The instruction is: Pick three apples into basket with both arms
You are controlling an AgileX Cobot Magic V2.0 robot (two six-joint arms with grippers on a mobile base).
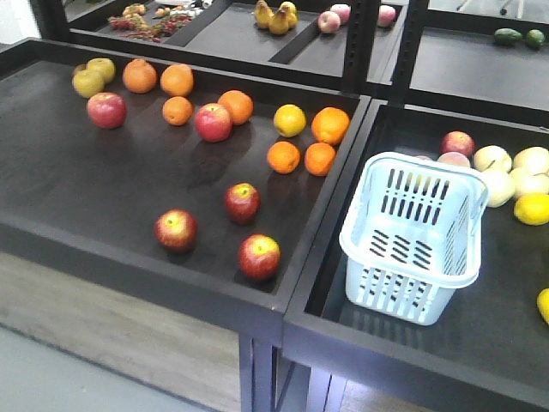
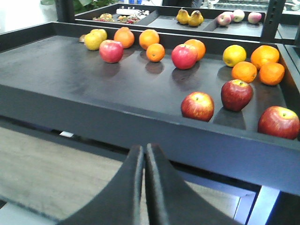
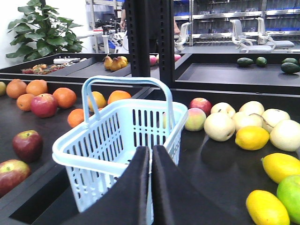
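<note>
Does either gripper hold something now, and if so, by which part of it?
Nothing is held. The left gripper and the right gripper are both shut on nothing. The apples lie on the shelf.

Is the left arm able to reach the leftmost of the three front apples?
Probably yes: nothing crowds that apple, though the left arm, jaws shut, must clear the tray rim.
</note>
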